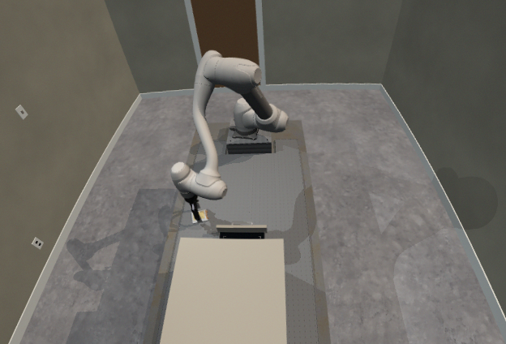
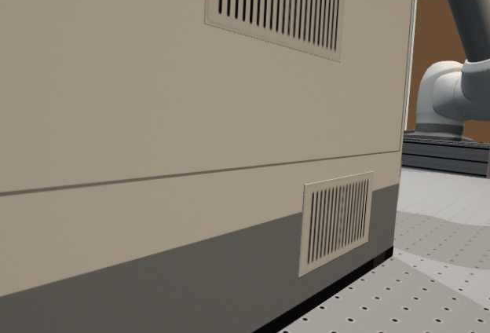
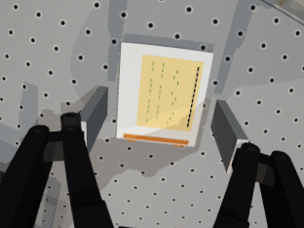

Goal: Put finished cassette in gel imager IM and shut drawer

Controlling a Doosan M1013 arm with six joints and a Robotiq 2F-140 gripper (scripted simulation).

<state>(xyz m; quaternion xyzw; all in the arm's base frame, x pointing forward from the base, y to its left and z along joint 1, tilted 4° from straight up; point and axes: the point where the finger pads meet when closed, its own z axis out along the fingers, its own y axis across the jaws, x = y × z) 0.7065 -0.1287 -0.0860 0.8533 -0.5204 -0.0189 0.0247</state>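
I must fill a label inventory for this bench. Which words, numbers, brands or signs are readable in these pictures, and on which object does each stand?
No readable text in any view.
White cassette with the yellow gel window: rows of faint marks and a dark dashed column, too small to read.
Beige box-shaped imager: only vent slots, no label.
Black gripper: unmarked.

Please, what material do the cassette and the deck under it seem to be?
The cassette: seemingly opaque white plastic around a yellowish gel, given its white frame, amber window and orange strip. The deck: probably matte metal, a pale grey plate with a regular grid of small holes.
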